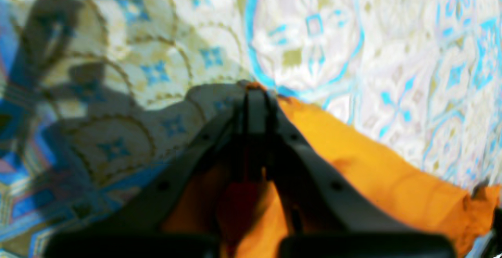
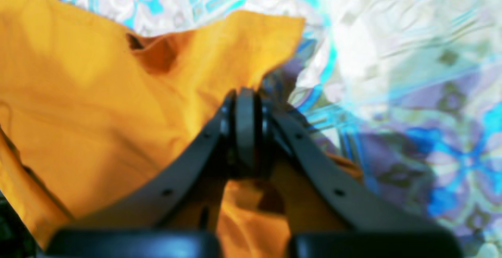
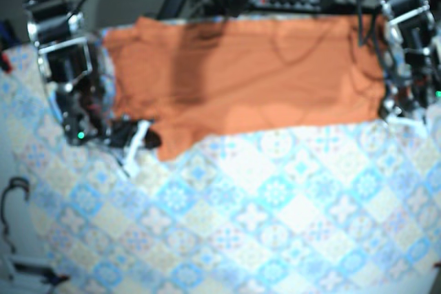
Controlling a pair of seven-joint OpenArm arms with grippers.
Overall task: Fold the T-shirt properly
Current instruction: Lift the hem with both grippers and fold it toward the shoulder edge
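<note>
The patterned tabletop (image 3: 275,225) carries the orange shirt (image 3: 275,74), lying as a wide band along its far side. It looks folded lengthwise once, with the cross folds not yet done. The left claw (image 1: 255,91) is pinched shut on one shirt edge. The right claw (image 2: 245,95) is clamped on cloth at the opposite end.

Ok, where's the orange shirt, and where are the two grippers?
shirt (image 3: 275,74), base view, middle of the cloth.
left gripper (image 1: 255,91), left wrist view, closed tips.
right gripper (image 2: 246,97), right wrist view, closed tips.
</note>
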